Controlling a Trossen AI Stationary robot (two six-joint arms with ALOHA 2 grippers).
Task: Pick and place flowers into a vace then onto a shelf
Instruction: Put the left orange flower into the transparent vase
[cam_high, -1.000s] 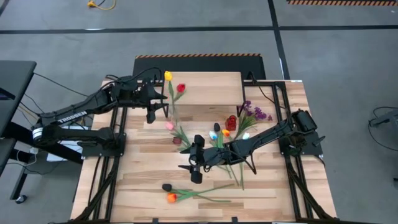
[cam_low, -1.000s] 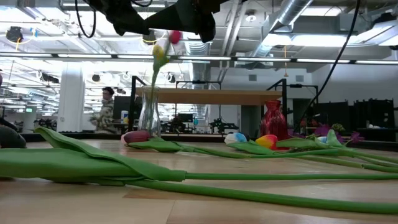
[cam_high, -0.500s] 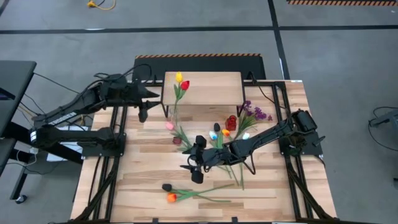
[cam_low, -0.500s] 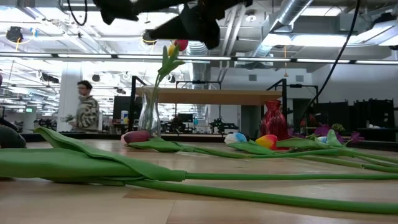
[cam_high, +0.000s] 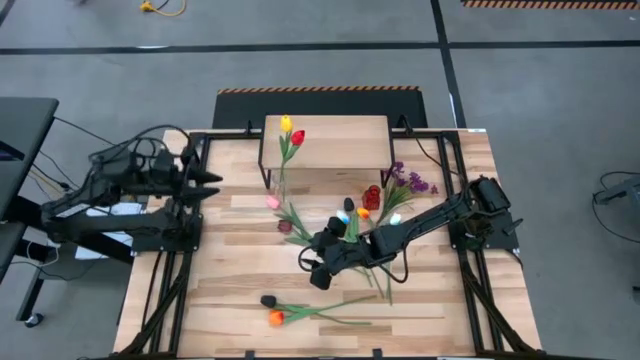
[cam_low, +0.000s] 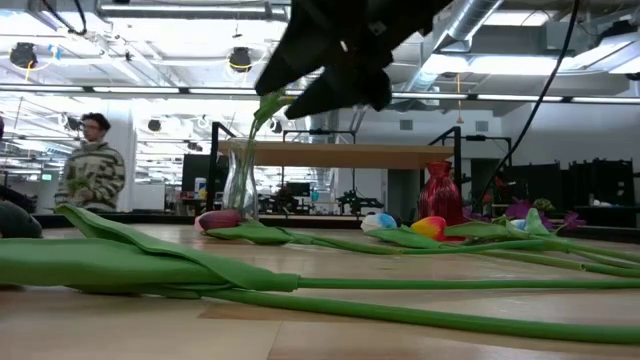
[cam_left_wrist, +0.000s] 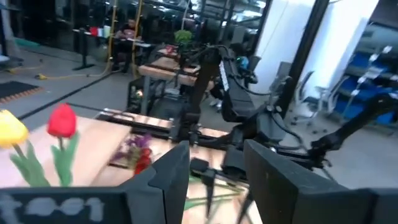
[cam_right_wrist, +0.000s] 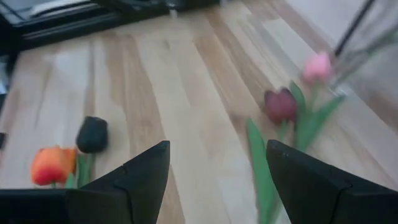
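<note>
Red, yellow tulips (cam_high: 289, 132) in vase | shelf (cam_high: 340, 140) | right fingers (cam_right_wrist: 149, 168) apart

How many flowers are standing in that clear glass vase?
2: a yellow tulip and a red tulip, side by side over the light-wood shelf's left end. None seem hidden.

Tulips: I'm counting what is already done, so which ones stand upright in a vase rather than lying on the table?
The yellow tulip and red tulip, side by side in the clear vase at the shelf; the others lie flat.
</note>
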